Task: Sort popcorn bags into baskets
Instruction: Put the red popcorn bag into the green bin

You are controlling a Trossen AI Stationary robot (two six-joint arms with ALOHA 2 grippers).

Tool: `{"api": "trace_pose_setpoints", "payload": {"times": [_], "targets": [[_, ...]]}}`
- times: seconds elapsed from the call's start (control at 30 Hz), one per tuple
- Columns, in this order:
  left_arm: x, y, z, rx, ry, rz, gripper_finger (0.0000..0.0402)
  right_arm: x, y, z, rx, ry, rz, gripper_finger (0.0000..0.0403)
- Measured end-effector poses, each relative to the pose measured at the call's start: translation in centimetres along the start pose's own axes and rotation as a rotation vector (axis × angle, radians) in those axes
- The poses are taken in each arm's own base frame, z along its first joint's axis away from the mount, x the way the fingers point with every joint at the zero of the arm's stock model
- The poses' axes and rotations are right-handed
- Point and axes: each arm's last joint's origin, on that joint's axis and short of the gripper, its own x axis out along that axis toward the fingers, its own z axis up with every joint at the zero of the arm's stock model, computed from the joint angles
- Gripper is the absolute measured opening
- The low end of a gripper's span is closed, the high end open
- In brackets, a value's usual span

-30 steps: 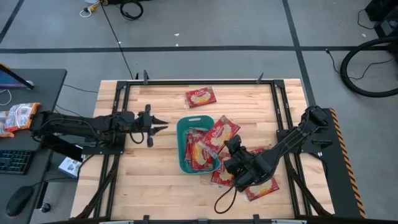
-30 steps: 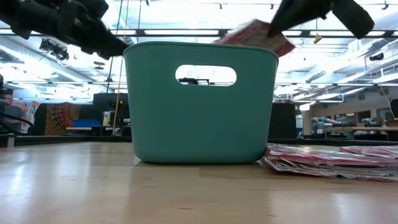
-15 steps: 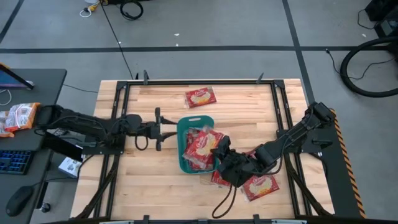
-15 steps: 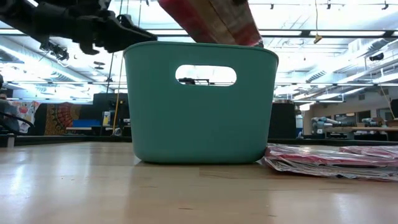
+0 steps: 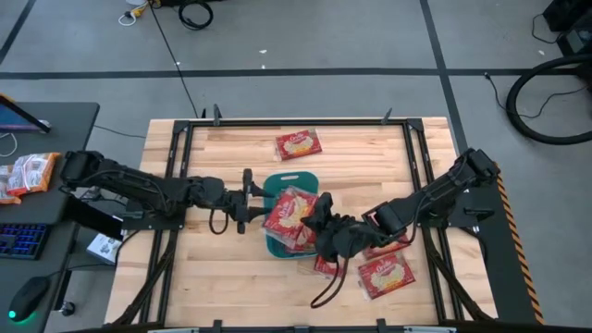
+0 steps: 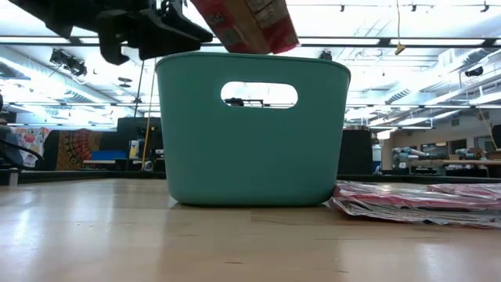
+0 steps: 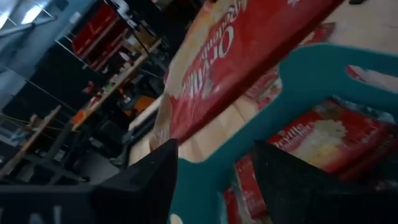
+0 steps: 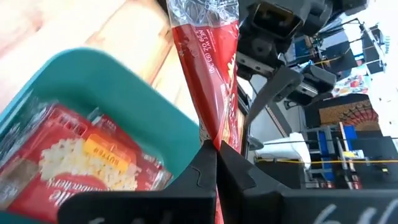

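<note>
The teal basket (image 5: 294, 178) stands mid-table with red popcorn bags (image 8: 74, 162) lying inside it. Another red popcorn bag (image 5: 289, 211) hangs tilted over the basket's opening, above its rim (image 6: 249, 23), with my right gripper (image 5: 314, 220) shut on it. My left gripper (image 5: 252, 197) stands open at the basket's left wall, beside the held bag's left end. In the left wrist view its fingers (image 7: 149, 180) lie on either side of the basket's rim (image 7: 311, 68), and no touch shows. My right gripper pinches the popcorn bag between its two fingers at the bag's end nearest the arm (image 8: 211, 140). The fingers come from the table's right, about level. The bag reaches away from them toward the left gripper, lifted clear and tilted above the basket.
One bag (image 5: 298, 143) lies alone near the far edge. More bags (image 5: 384, 275) lie flat on the wood to the right of the basket and in front of it, under my right arm. A side desk (image 5: 37, 185) with a keyboard stands left of the table.
My right gripper has carried the bag toward the table's left, from the basket's right side to above its opening, and the bag has tipped. My left gripper has moved toward the right up to the basket's left wall and has opened.
</note>
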Motion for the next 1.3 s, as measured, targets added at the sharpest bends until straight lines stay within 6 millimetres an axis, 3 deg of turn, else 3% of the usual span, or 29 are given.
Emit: {"api": "trace_pose_setpoints", "payload": {"times": [0.47,0.93,1.13,1.3], "targets": [[0.2,0.1,1.1,0.062,-0.105,0.047,0.0200,1.1,-2.4,0.5,0.102,-0.162,-0.012,0.0003],[0.1,0.3,1.6,0.005,-0.159,0.055,0.0041,1.7,-3.0,0.2,0.196,-0.194,0.018,0.0011],[0.1,0.3,1.6,-0.047,-0.156,0.057,0.0033,1.7,-3.2,0.1,0.292,-0.137,-0.049,0.0042],[0.1,0.3,1.4,-0.067,-0.132,0.060,0.0034,0.5,-3.5,-0.1,0.322,-0.094,-0.105,0.0099]]}}
